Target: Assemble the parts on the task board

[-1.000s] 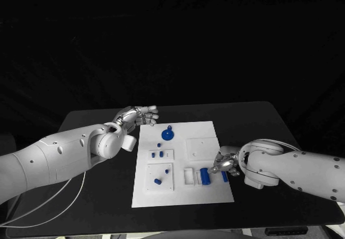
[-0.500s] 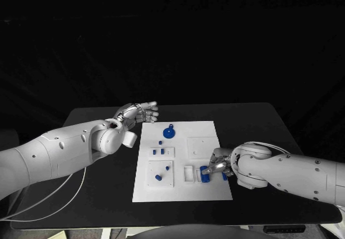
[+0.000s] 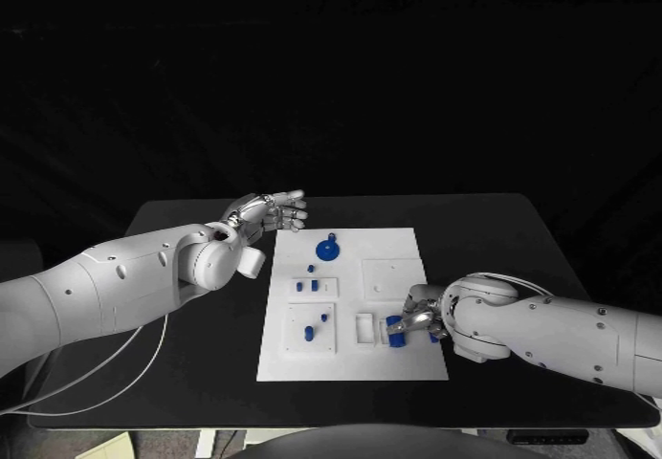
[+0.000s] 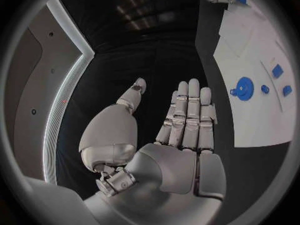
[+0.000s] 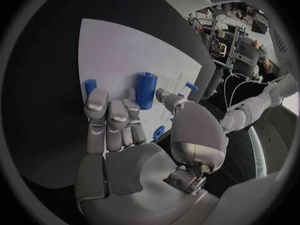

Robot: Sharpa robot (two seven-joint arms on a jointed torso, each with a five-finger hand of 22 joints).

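Looking down from the head camera, you see the flat white rectangular task board (image 3: 390, 368) lying in the middle of the matte black surface (image 3: 524, 239). Your right hand (image 3: 418, 316) sits low over the board's right edge, its silver fingers (image 5: 108, 116) curled around a small blue cylindrical part (image 5: 145, 90) that lies on its side on the board; whether they actually grip it or only touch it, you cannot tell. Just beside that cylinder, a second, slimmer blue peg (image 5: 90, 86) lies by the fingertips at the board's edge. Your left hand (image 3: 269, 211) hangs above the bare surface just off the board's far left corner, flat and wide, fingers straight and close together, holding nothing. Near that corner a round blue disc-shaped part (image 3: 328, 250) lies on the board, with smaller blue pieces (image 3: 306, 284) set in raised white blocks further down the board's left half.
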